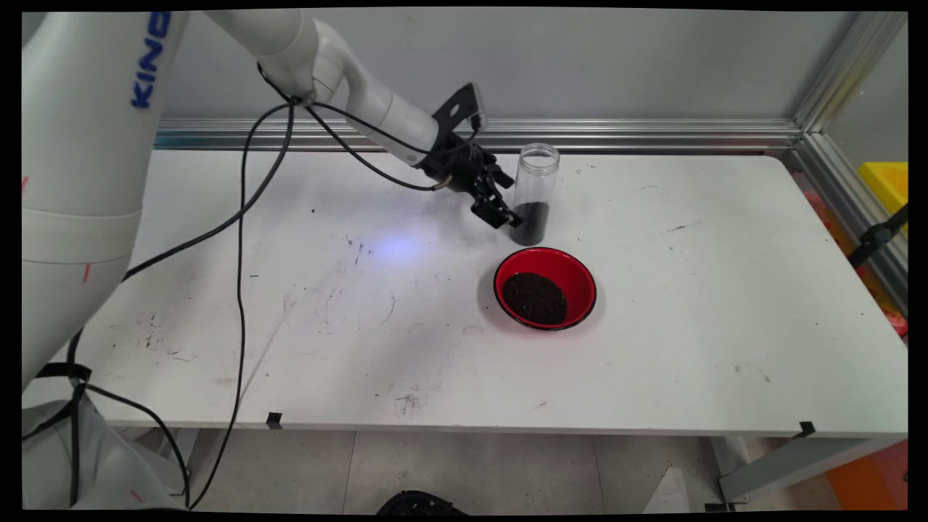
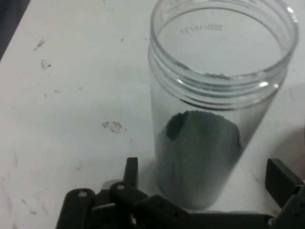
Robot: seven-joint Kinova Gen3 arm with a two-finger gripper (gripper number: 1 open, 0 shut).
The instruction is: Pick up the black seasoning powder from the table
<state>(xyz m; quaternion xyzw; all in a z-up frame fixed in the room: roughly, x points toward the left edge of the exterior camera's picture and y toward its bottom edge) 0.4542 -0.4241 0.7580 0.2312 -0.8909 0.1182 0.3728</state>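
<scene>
The claw (image 1: 505,210) is low over the back part of the white surface (image 1: 689,348), and it reaches from the left toward a clear plastic jar (image 1: 535,194). The jar stands upright, has no lid, and its mouth with a threaded rim is open to above. A dark granular material (image 1: 531,221) fills the lower part of the jar, and the upper part is transparent and without content. In the hand view the claw (image 2: 205,191) is spread: one finger (image 2: 130,172) rises at the left of the jar (image 2: 217,109) and the other finger stands at the right edge of the picture, so the lower body of the jar is between them. I cannot tell if any finger touches the wall of the jar; a small gap seems to remain on both sides. In front of the jar, nearer to the camera of the main view and a little to the right, a red bowl (image 1: 573,272) with a black rim lies on the surface. It carries a heap of the same dark grains (image 1: 535,298). The bowl is near the jar but apart from it. Black cables (image 1: 243,217) hang from the arm down over the left part of the surface, which shows scratches and dark marks.
</scene>
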